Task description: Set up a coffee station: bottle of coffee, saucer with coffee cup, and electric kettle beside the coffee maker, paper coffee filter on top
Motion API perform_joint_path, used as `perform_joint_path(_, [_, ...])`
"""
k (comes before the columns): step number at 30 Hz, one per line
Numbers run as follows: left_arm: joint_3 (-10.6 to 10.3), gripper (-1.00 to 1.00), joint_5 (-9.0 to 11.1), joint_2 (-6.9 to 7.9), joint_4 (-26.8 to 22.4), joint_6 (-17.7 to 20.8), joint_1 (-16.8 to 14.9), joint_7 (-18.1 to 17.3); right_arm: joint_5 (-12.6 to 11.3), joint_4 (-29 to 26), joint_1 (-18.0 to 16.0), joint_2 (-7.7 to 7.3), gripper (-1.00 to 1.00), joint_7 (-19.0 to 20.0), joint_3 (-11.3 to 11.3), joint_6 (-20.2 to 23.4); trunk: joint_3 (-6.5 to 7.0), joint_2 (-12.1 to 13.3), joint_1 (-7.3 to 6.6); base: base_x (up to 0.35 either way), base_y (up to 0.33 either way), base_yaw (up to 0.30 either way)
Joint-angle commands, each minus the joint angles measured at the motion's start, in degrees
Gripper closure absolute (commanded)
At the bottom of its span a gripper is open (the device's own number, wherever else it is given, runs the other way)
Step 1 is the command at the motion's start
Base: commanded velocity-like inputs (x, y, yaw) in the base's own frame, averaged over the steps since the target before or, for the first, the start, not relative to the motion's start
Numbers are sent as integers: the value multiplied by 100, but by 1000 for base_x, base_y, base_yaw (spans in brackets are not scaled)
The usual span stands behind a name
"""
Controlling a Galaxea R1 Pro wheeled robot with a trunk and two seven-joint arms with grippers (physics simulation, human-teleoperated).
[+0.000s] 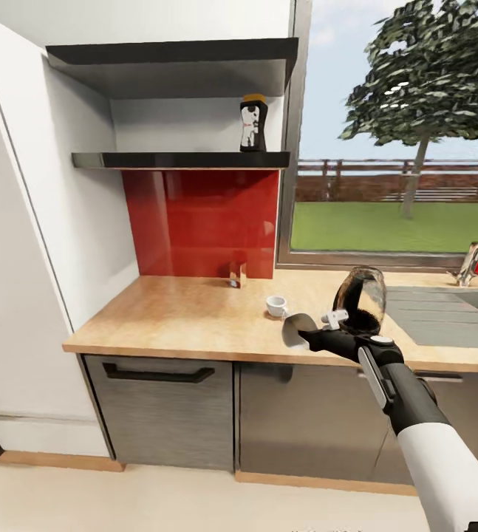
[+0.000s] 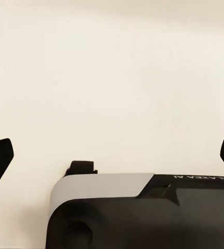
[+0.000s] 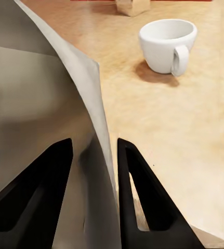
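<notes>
The paper coffee filter (image 3: 44, 104), a thin cream-grey paper cone, is pinched by its edge between the two black fingers of the right gripper (image 1: 306, 336), which is clamped on it and holds it in the air just above the front part of the long light wood-grain kitchen countertop (image 1: 179, 318); gripping a thin sheet by its rim seems the only way to carry it without crushing the cone. The small plain white coffee cup (image 3: 168, 45) stands upright on the worktop just beyond the filter, handle towards the gripper, and the rounded dark glass coffee maker (image 1: 359, 299) sits just beside the right wrist, near the grey steel sink (image 1: 445, 314). The small dark brown bottle of coffee (image 1: 253, 124) with its yellow-gold lid waits on the thin dark grey kitchen shelf (image 1: 179, 159), near its window end. A small brown box (image 1: 237, 275) rests against the red backsplash (image 1: 194, 218). The left stretch of worktop gives open room, while the coffee maker crowds the arm. The left gripper (image 2: 112, 155) has its black fingertips set wide apart over pale floor, holding nothing.
</notes>
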Motion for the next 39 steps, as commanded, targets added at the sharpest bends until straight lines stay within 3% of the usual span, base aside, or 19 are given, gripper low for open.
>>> perform_joint_path(1, [21, -100, 5, -5, -10, -6, 5, 1, -10, -4, -4, -3, 100, 15, -4, 38, -3, -4, 0, -4, 2, -230])
perform_joint_path(10, [21, -100, 5, -6, -10, -6, 3, -1, -11, -4, -4, -3, 100, 15, -4, 38, 23, -4, 0, -3, 1, -239])
perform_joint_path(22, [21, -100, 5, -6, -10, -6, 2, 0, 9, -4, -4, -18, 100, 15, -18, 38, 25, -4, 0, -70, 0, -18])
perform_joint_path(31, [21, -100, 5, -3, -10, -6, 3, 1, -9, -4, -4, -310, 100, 159, -24, 34, 25, -4, 0, -2, 0, -3])
perform_joint_path(39, [21, -100, 5, -2, -10, -6, 4, 1, 5, -4, -4, -411, 100, 443, -30, 38, 35, -4, 0, 0, 0, -152])
